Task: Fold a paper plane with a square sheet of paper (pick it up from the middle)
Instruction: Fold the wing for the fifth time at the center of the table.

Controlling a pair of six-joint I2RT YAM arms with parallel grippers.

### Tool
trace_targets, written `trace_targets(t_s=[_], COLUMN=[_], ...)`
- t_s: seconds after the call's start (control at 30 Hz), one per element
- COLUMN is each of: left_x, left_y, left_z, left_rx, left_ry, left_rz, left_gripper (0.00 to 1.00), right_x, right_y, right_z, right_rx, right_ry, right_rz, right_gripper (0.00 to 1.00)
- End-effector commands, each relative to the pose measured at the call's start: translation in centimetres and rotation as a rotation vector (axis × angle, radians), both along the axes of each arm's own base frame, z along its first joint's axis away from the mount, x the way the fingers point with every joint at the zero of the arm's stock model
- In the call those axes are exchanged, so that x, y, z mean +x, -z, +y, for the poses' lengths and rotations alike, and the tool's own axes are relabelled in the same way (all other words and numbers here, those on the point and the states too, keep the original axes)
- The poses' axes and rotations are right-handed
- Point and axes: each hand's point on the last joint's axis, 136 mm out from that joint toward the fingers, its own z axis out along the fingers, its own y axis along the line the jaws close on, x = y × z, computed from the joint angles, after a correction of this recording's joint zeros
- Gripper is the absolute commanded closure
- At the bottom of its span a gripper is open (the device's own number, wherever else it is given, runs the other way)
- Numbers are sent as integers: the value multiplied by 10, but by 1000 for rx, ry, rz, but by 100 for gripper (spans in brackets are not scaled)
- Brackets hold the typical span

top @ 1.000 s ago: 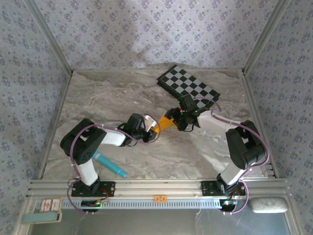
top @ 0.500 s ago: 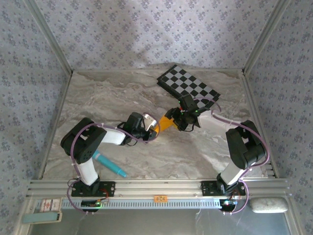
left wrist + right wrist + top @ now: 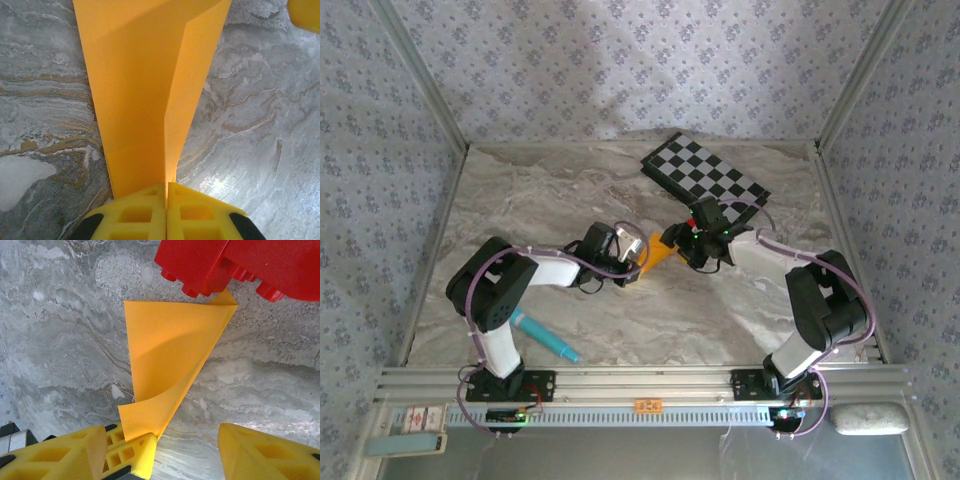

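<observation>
Looks mid-fold, crease step. L claw (image 3: 166,200) pressed shut on paper plane (image 3: 140,100), end away from red block (image 3: 225,265). R claw (image 3: 162,452) spread, empty. Next prob: L opens, R closes.

Diffuse, bright light. Glare sheen on the marble table (image 3: 225,185). Soft shadow across the paper plane (image 3: 165,347); wrist views sharp.

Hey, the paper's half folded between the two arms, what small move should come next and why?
Probably close the right tool on the near corner of the orange paper. Its jaws stand open with that lifted corner clear of both fingers, while the left tool is shut on the same end, so a second grip would steady it for creasing.
</observation>
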Motion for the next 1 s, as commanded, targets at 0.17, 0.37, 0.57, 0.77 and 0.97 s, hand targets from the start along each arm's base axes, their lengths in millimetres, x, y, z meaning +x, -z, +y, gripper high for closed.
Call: trace_targets(t_s=[0.17,0.37,0.57,0.77,0.97], left_x=[-18,-18,-18,-20,-21], left_y=[23,28,32,38,40], left_z=[9,11,13,16,17], left_rx=[22,20,29,38,38], left_ry=[-58,-114,-157,-186,-195], left_rz=[216,281,336,377,391], left_gripper=[94,95,94,95,94], right_x=[0,0,1,3,3], right_y=[-1,2,9,21,30], right_z=[12,33,53,64,72], right_rx=[41,92,119,133,148], right_ry=[-113,-187,-247,-276,-299], right_rz=[-136,-199,-215,-203,-183], right_gripper=[43,59,74,79,81])
